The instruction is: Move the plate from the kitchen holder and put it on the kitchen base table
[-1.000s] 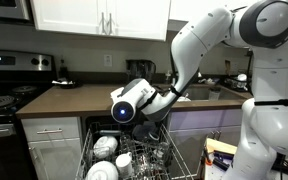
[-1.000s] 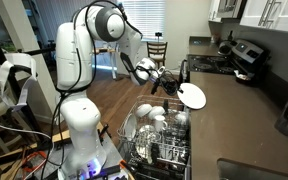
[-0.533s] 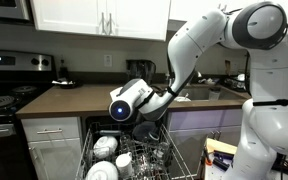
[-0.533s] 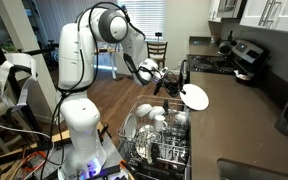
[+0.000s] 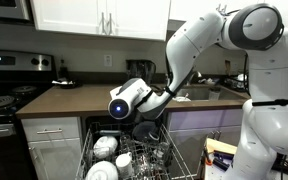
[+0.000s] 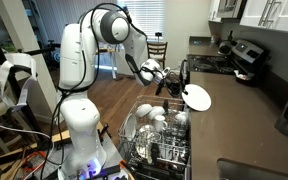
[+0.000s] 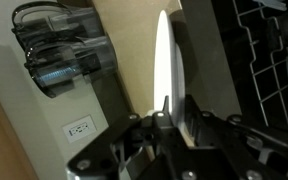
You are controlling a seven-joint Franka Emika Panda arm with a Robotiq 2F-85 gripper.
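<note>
My gripper point(image 6: 174, 87) is shut on the rim of a white plate point(image 6: 196, 97) and holds it on edge in the air, above the front edge of the brown countertop point(image 6: 239, 125). In the wrist view the plate point(image 7: 163, 60) shows edge-on, rising from between the jaws point(image 7: 170, 122). In an exterior view the gripper point(image 5: 134, 110) is mostly hidden behind my wrist, and the plate cannot be made out there. The grey wire rack point(image 6: 156, 150) stands pulled out below, holding several white dishes; it also shows in an exterior view point(image 5: 134, 160). The countertop point(image 5: 79, 98) lies behind my wrist.
A black stove point(image 5: 2, 100) adjoins the countertop's end. A small dark object point(image 5: 60, 82) sits near the wall. A sink with a tap point(image 5: 206, 92) lies along the counter. A black appliance point(image 7: 59, 45) and a wall socket point(image 7: 79, 128) show in the wrist view.
The plate and gripper have shifted slightly further over the countertop, away from the rack. The grip has not changed.
</note>
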